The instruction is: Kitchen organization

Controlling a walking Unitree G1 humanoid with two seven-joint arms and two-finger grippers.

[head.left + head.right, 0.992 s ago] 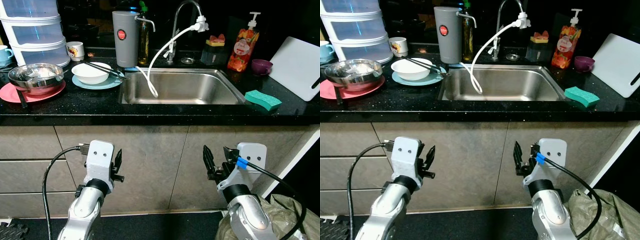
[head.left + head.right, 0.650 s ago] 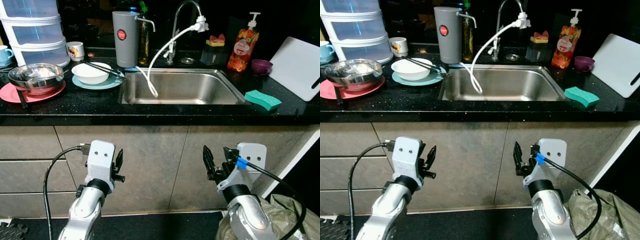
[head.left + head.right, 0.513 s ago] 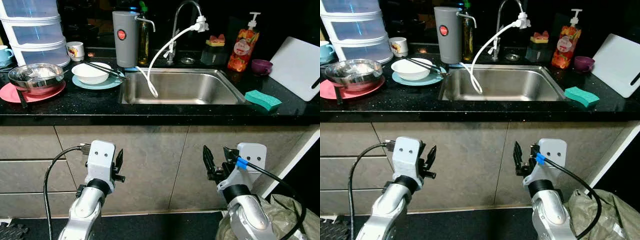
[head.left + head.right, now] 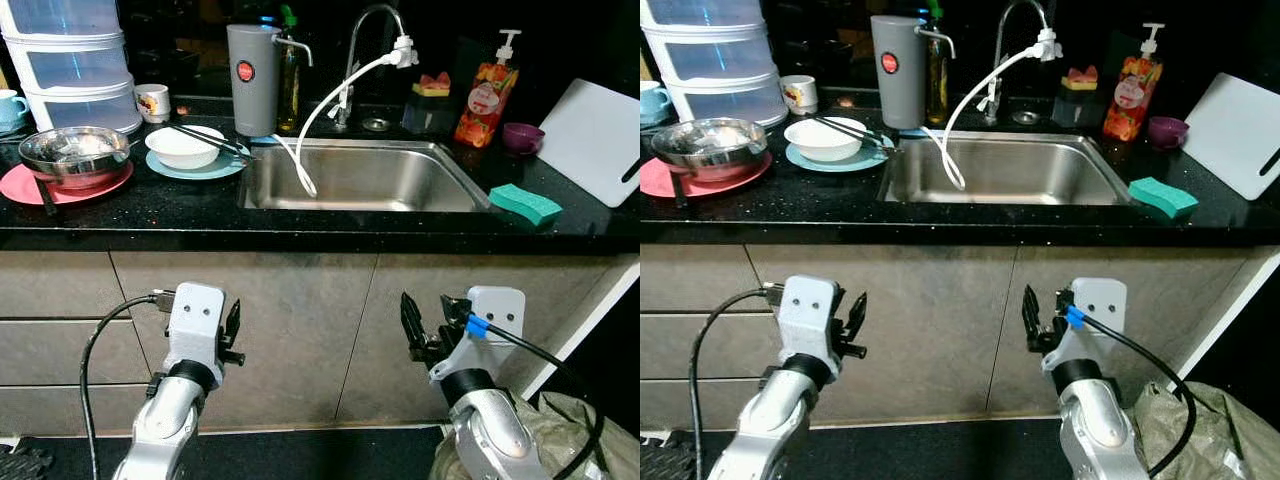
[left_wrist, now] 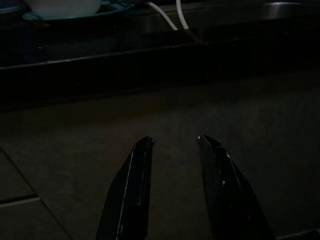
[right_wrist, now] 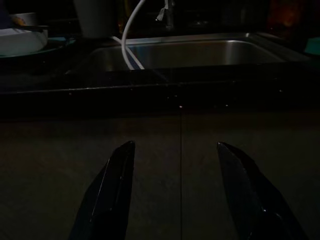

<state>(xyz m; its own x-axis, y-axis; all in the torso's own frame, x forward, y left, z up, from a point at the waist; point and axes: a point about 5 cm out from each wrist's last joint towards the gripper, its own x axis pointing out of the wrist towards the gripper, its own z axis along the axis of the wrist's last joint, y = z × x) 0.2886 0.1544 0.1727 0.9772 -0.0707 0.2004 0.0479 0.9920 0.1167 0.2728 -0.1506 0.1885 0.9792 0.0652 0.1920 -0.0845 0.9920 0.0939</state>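
Observation:
Both arms hang below the black counter (image 4: 150,215), in front of the grey cabinet doors. My left gripper (image 4: 233,336) is open and holds nothing; its fingers (image 5: 135,185) face the cabinet front. My right gripper (image 4: 410,326) is also open and bare, its fingers (image 6: 112,190) spread wide below the sink (image 4: 360,178). On the counter's left, a steel bowl (image 4: 72,152) sits on a red plate (image 4: 30,188). Beside it a white bowl (image 4: 183,146) with chopsticks rests on a teal plate. A green sponge (image 4: 525,203) lies right of the sink.
A grey canister (image 4: 251,78), a faucet with a white hose (image 4: 330,100), a soap bottle (image 4: 488,90), a purple cup (image 4: 523,137) and a white cutting board (image 4: 598,140) line the back. Plastic drawers (image 4: 70,60) and mugs stand far left. A bag (image 4: 575,440) lies on the floor.
The whole picture has shifted slightly, so the camera moved. Both grippers stay open in the same pose below the counter.

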